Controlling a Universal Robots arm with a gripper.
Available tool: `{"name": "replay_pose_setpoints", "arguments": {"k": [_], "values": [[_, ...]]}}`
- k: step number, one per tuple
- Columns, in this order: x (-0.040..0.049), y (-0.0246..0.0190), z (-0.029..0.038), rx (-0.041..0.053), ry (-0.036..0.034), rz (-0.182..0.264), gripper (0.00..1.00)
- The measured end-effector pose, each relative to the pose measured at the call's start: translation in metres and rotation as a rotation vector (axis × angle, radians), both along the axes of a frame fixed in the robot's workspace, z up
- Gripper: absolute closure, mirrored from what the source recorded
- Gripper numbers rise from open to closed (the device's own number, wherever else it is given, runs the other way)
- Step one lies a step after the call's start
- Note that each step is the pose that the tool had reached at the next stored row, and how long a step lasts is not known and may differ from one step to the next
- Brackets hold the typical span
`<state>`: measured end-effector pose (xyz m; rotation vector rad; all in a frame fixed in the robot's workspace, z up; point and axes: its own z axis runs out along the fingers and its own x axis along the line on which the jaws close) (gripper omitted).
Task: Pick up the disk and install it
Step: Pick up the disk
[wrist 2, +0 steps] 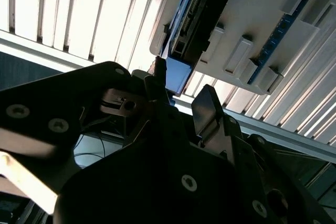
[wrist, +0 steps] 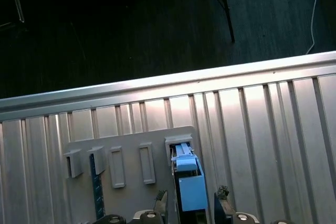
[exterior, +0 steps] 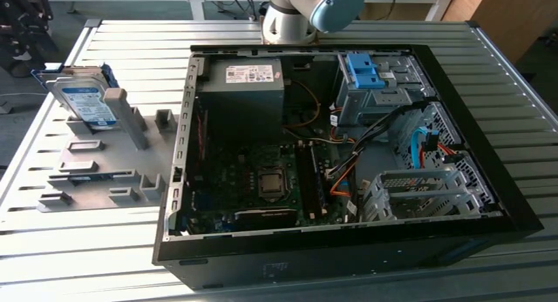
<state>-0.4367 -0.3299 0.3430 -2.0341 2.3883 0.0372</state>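
Closest to the lens in the second wrist view is the dark body of the gripper (wrist 2: 181, 85), its two fingers (wrist 2: 206, 103) spread apart. They stand on either side of the blue end of the disk (wrist 2: 210, 9), and a gap shows at each finger, so nothing is pinched. In the first wrist view the gripper (wrist: 191, 198) straddles that blue carrier frame in the same way, one fingertip (wrist: 222, 195) on each flank and neither pressing on it.

Just beyond the fingers, the disk (wrist: 189, 182) stands on edge in an end slot of a grey slotted fixture (wrist: 131, 148). Its long axis runs upright out of the slot, and what looks like its connector end points at the gripper. Past the fixture lie the ribbed metal desk (wrist: 262, 124) and then the dark floor (wrist: 131, 24).

In the exterior view an open computer case (exterior: 305, 266) lies nearest on the desk (exterior: 78, 256). The fixture (exterior: 104, 178) sits just beside it on the exterior view's left. At the fixture's far end the disk (exterior: 83, 102) is upright, its white-and-blue label facing the camera. A bare blue bracket (exterior: 362, 70) sits in the far part of the case, and the arm (exterior: 292, 17) rises behind it.
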Motion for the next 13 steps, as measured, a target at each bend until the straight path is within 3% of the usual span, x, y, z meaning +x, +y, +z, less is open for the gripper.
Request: {"name": "replay_pose_setpoints", "arguments": {"k": [13], "values": [[0.0, 0.0, -0.0027, 0.0001, -0.0001, 0.018, 0.53]]}}
